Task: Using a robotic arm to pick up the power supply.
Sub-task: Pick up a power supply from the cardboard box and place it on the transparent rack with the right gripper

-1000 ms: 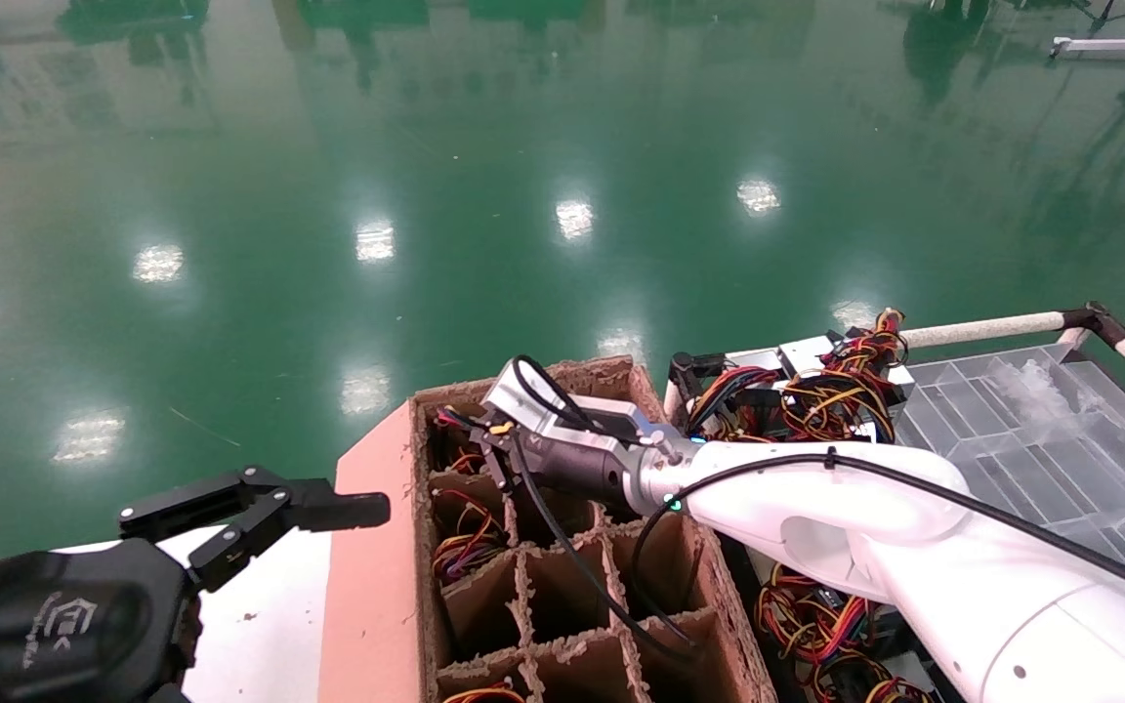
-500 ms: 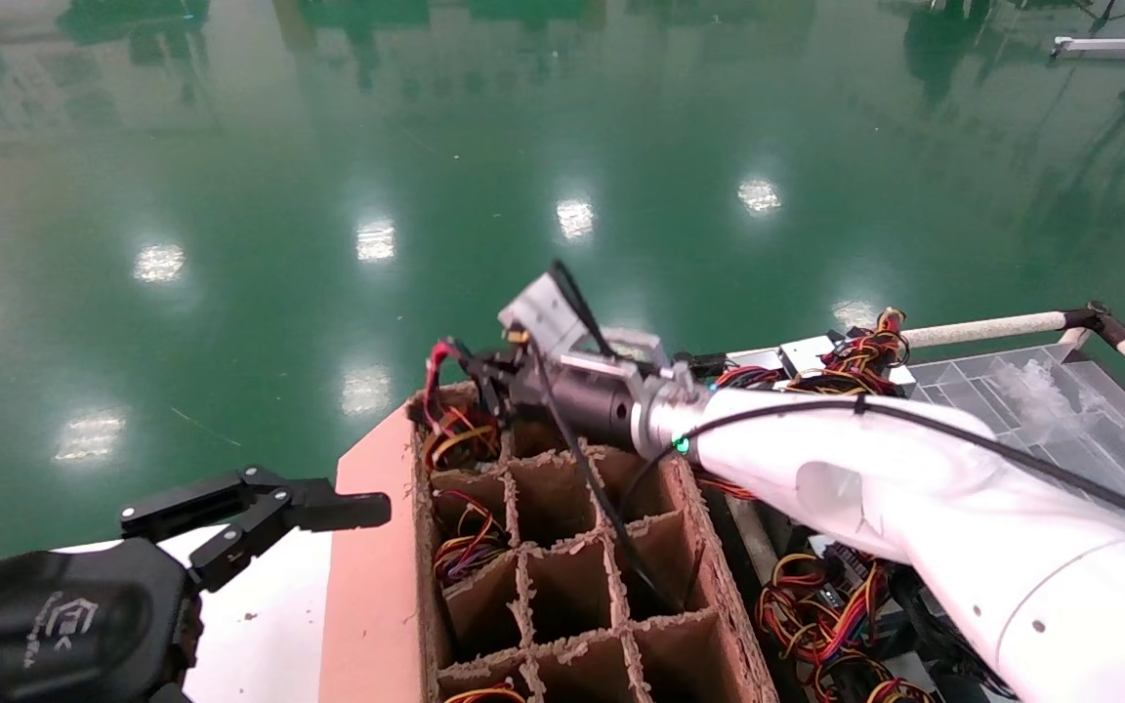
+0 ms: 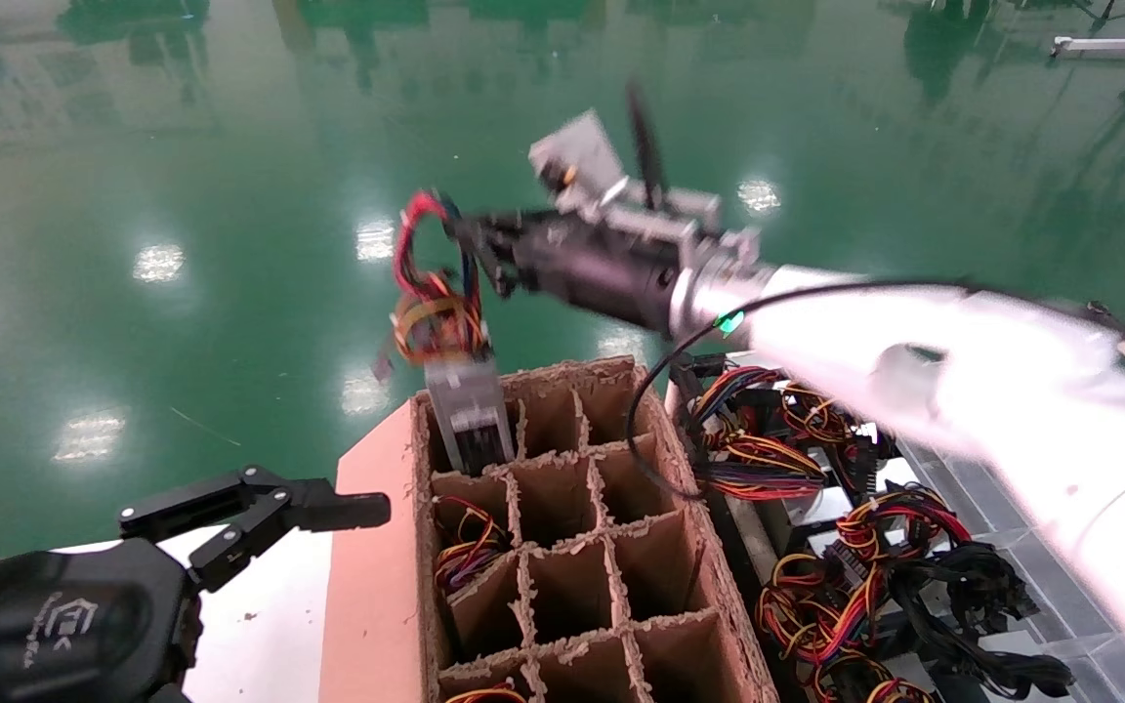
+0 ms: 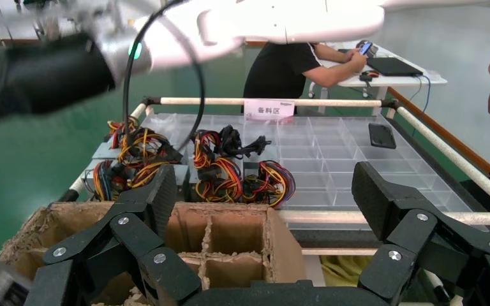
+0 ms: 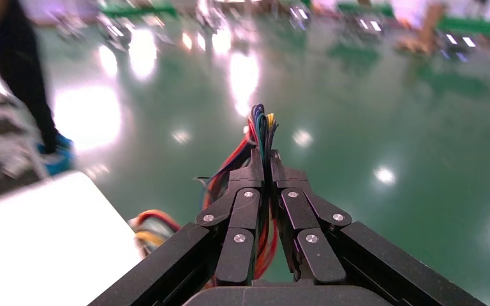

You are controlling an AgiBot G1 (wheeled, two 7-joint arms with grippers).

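Above the cardboard divider box [image 3: 562, 547], the right gripper [image 3: 470, 244] has its jaws clamped on the wire bundle [image 3: 431, 293], the power supply [image 3: 470, 415] dangling with its lower end in a corner cell. Left gripper [image 3: 328, 508], jaws apart, waits beside the box.

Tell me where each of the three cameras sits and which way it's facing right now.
Head view: from the robot's head, looking forward and down at the cardboard box and green floor; both arms show, the right gripper lifting the power supply by its wires.
Left wrist view: behind the open left gripper, facing the clear tray.
Right wrist view: behind the jaws, shut on the wires, facing the floor.
Shared: head and left wrist views both show the box and the right arm.
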